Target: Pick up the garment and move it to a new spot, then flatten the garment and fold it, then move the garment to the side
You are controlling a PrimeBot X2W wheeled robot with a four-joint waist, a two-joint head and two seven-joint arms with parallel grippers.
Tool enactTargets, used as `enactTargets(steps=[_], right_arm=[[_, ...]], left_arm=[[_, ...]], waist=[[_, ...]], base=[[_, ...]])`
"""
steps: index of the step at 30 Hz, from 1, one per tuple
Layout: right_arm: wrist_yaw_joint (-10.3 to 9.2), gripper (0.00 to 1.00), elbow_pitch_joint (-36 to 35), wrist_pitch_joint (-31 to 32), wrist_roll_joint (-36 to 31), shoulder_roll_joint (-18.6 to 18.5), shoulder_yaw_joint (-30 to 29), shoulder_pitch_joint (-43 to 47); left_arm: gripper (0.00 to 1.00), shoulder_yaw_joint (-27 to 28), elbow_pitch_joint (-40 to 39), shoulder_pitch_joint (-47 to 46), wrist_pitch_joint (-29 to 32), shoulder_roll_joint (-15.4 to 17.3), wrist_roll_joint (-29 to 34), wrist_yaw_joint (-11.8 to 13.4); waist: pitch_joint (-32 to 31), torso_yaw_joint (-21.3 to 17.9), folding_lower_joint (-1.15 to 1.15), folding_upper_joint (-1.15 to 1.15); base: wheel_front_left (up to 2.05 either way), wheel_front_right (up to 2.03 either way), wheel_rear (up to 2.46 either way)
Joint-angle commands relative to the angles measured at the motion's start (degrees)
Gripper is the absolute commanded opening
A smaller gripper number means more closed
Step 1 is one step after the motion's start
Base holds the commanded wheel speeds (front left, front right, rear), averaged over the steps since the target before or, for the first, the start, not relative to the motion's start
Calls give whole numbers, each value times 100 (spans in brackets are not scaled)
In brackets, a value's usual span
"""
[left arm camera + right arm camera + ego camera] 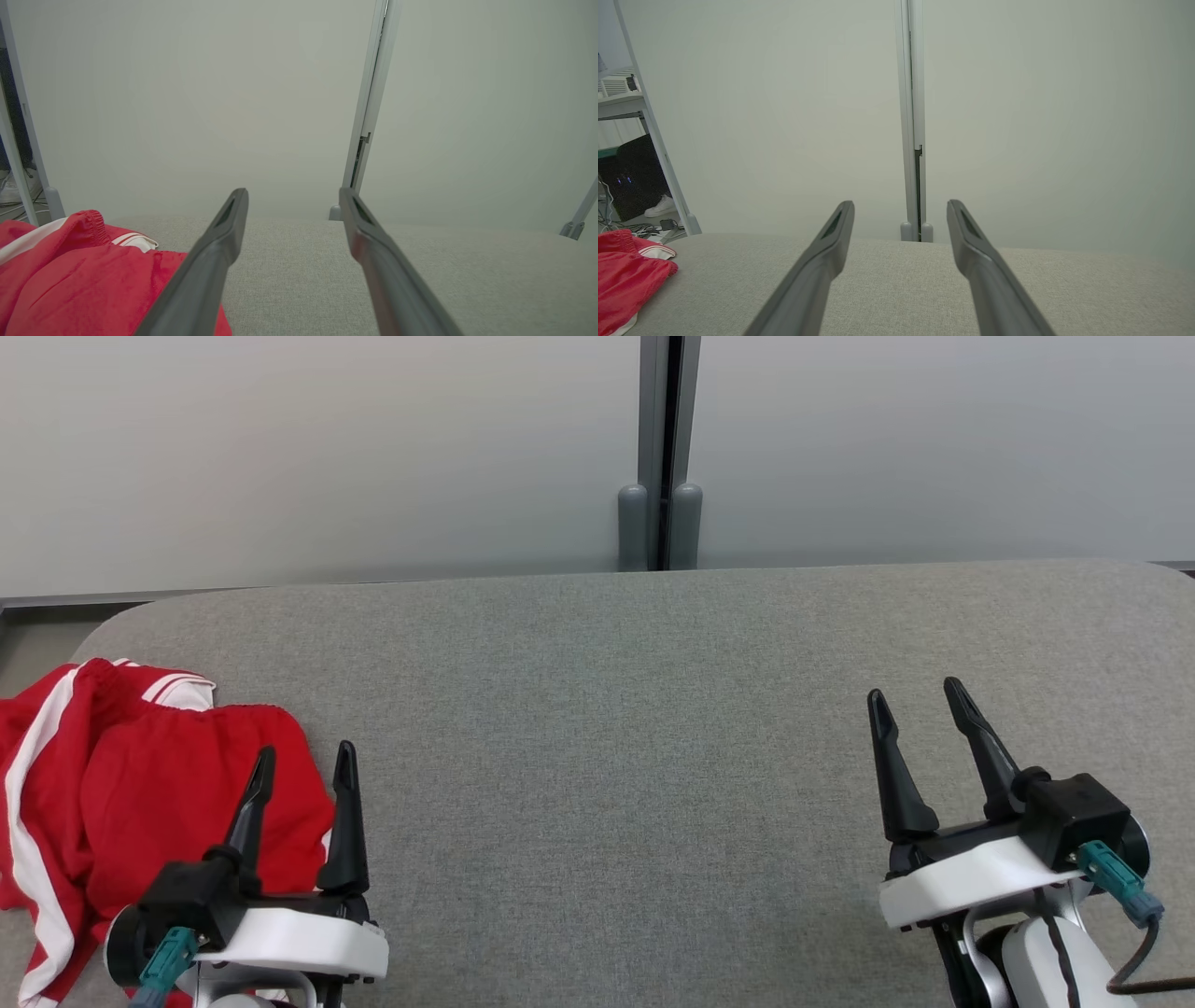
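Left gripper (306, 751), fingers spread wide and empty, hangs at the right edge of the crumpled red garment (140, 784) on the grey counter's (597, 709) left end, likely poised to grasp it; right gripper (913, 691) waits wide, well apart.

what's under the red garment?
The garment lies crumpled on the grey table, near its left edge. Anything beneath the folds is hidden.
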Motion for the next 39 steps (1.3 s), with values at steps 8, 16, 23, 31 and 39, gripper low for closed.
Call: enactTargets(steps=[8, 16, 23, 31, 39], right_arm=[[20, 100, -8, -132, -382, -8, 28, -94], [20, 100, 57, -172, -524, -2, 69, -119], [20, 100, 112, -172, -487, 11, 53, -126], [20, 100, 149, -172, -472, 17, 60, -136], [20, 100, 220, -172, -448, 4, 77, -147]], left_arm=[[100, 43, -4, 28, -112, 35, 58, 13], [100, 36, 27, 5, -157, 37, 200, -1], [100, 32, 51, -4, -157, 36, 157, -1], [100, 2, 54, 7, -157, 36, 151, 24], [100, -21, 77, 16, -157, 37, 121, 33]], waist=[[-1, 6, 0, 0], [2, 13, 0, 0], [-5, 0, 0, 0], [-16, -11, 0, 0], [-31, -10, 0, 0]], base=[[0, 0, 0], [0, 0, 0], [0, 0, 0], [0, 0, 0], [0, 0, 0]])
